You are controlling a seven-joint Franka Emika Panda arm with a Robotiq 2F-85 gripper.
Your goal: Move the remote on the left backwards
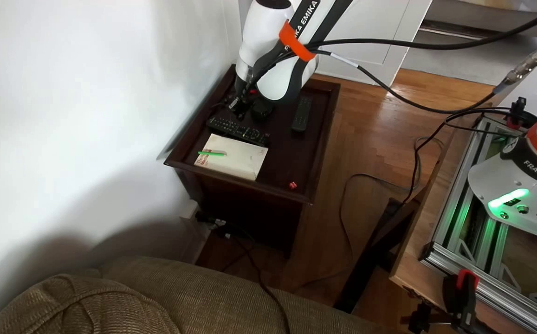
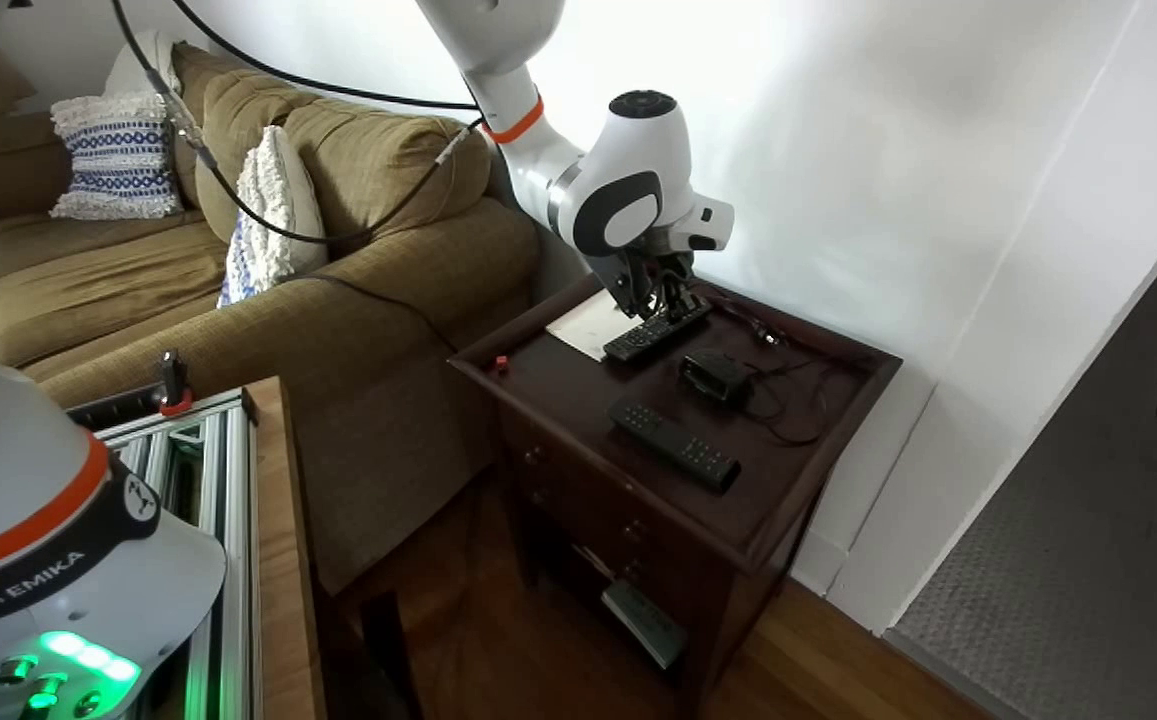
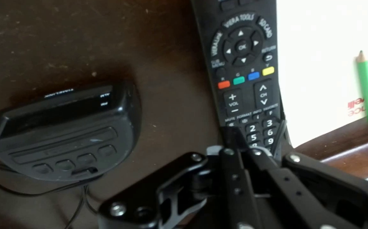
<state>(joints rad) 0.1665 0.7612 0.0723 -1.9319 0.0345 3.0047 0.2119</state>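
The remote (image 1: 238,131) is a slim black control lying across the dark table, along the edge of a pale book. It also shows in an exterior view (image 2: 638,343) and in the wrist view (image 3: 242,63). My gripper (image 3: 256,133) is shut above the remote, over its number keys. The left finger hides part of the keys. The gripper also shows in both exterior views (image 1: 239,111) (image 2: 666,302). The remote is not lifted. The other dark remote (image 1: 301,114) lies apart from the gripper (image 2: 673,442).
A black clock (image 3: 66,130) with cables sits beside the remote. The pale book (image 1: 238,162) carries a green pencil (image 3: 367,90). A small red die (image 1: 293,185) lies near the table's edge. The table (image 1: 291,157) has a raised rim and stands against a white wall.
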